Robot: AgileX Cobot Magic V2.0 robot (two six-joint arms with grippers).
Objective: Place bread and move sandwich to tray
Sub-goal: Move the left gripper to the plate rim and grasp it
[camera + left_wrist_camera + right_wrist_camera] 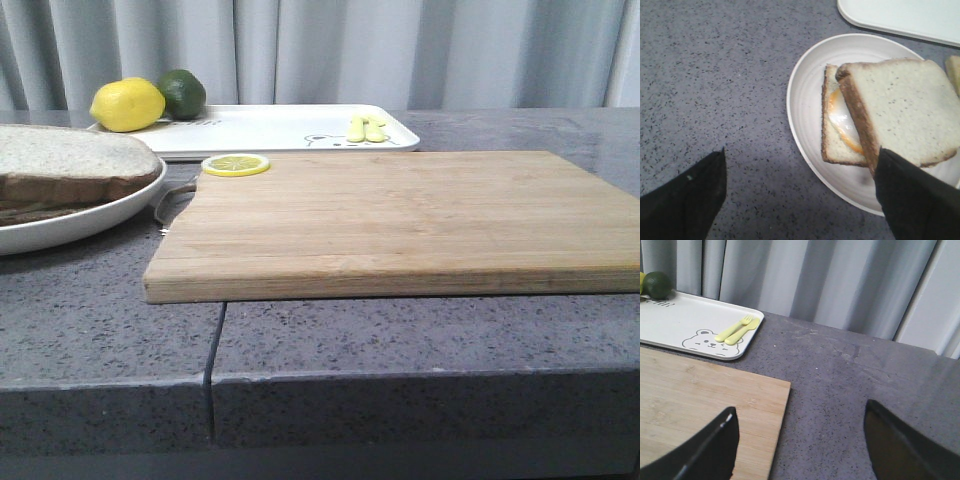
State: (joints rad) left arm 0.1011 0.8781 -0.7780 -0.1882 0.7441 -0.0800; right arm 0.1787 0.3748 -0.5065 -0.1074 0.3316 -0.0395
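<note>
The sandwich lies on a round white plate at the table's left: a lower slice with fried egg, and a thick bread slice resting askew on top of it. The front view shows the bread on the plate. My left gripper hangs open above the counter at the plate's edge, and one finger overlaps the bread's corner in view. The white tray sits at the back. My right gripper is open over the board's edge, holding nothing. Neither gripper shows in the front view.
A wooden cutting board fills the middle of the grey counter, with a lemon slice at its far left corner. A lemon and a lime sit at the tray's left end. A yellow fork and spoon lie on the tray.
</note>
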